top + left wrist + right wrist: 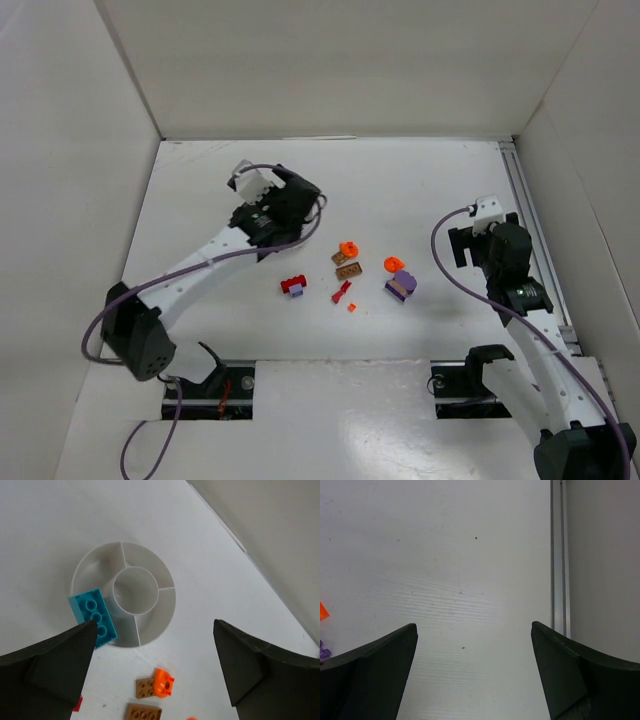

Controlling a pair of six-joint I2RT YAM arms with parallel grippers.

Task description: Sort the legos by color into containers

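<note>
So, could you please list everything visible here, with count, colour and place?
dish: one, white, on the table below the left gripper
teal brick: one, teal, at the dish's left rim
tan bricks: two, tan, table middle
orange pieces: three, orange, table middle
red bricks: two, red, near the tan ones
purple pieces: three, purple, two right of the group and one by the left red brick
table: one, white
left gripper: one, black, open above the dish
right gripper: one, black, open above bare table

The dish (150, 565) looks like smooth white plastic with a soft shine. The teal brick (95, 616) at the dish's edge is glossy plastic, and so are the tan bricks (144, 688) and the orange piece (163, 682) near the dish. The table (45, 525) is matt white. The fingers (45, 670) of the left hand (154, 624) are matt black, perhaps plastic.
</note>
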